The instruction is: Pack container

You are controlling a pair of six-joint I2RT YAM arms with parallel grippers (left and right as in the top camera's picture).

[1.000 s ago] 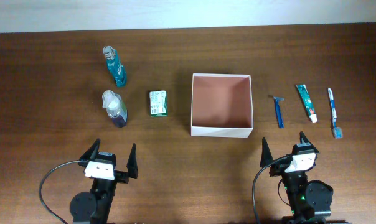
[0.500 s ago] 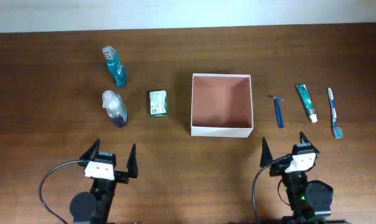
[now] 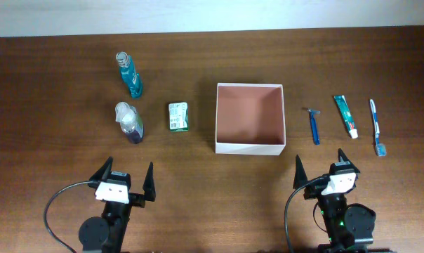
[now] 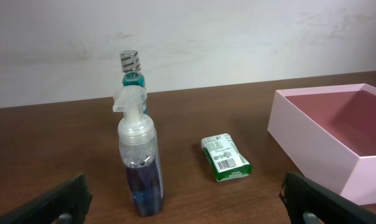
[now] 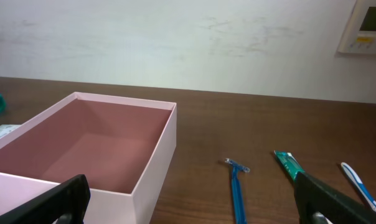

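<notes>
Left end effector [image 3: 130, 163], lower left of the overhead view: fingers spread wide, nothing btw them. Right end effector [image 3: 319, 156], lower right: same story, spread wide, holding nothing. Both sit nr the frame's bottom edge, well short of every item.

Container [image 3: 248, 147] sits just right of ctr in the overhead view, open side up, inside bare, nothing packed. My read: very start of the job, first pick not begun.

Left of the container: green soap pack [image 3: 178, 116] closest, then pump bottle [image 3: 130, 122], w/ teal bottle [image 3: 130, 75] above it in frame. Right of it: razor [image 3: 314, 126], toothpaste tube [image 3: 345, 116], toothbrush [image 3: 376, 126], in a row, apart from each other.

Next move, I'd say: one arm reaches fwd. Pump bottle is dead ahead in the left wrist view, razor ahead in the right wrist view. Fingers go either side, close, lift over the white wall.

Room: bare table [image 3: 57, 105] btw arms and items, plenty of space. Watch the container's near wall on the way in. Razor, tube and brush lie flat, so a thin grab. Bottles stand upright, likely tippy if nudged.
</notes>
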